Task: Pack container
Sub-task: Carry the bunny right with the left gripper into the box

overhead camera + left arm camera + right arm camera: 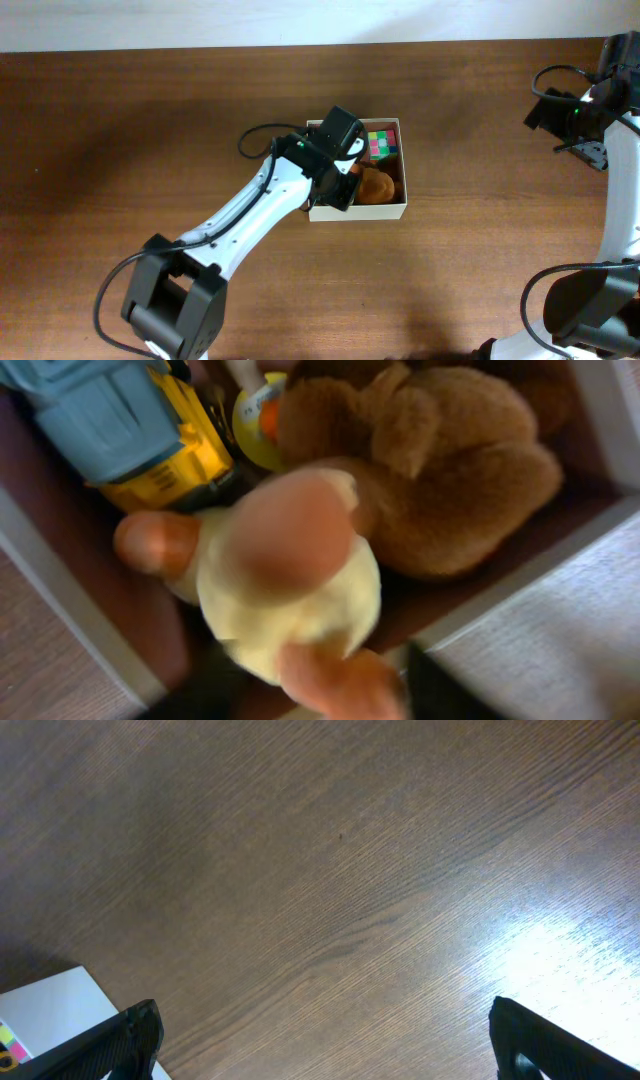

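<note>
The container is a square white-walled box at the table's middle. It holds a colourful puzzle cube and a brown plush toy. My left gripper reaches down into the container's left part. In the left wrist view its dark fingers sit on either side of the orange foot of a yellow duck plush, which lies against the brown plush and a yellow and blue toy. My right gripper is open and empty over bare table at the far right.
The container's white walls show in the left wrist view and its corner in the right wrist view. The dark wooden table surrounds the container. The table's far edge meets a white wall.
</note>
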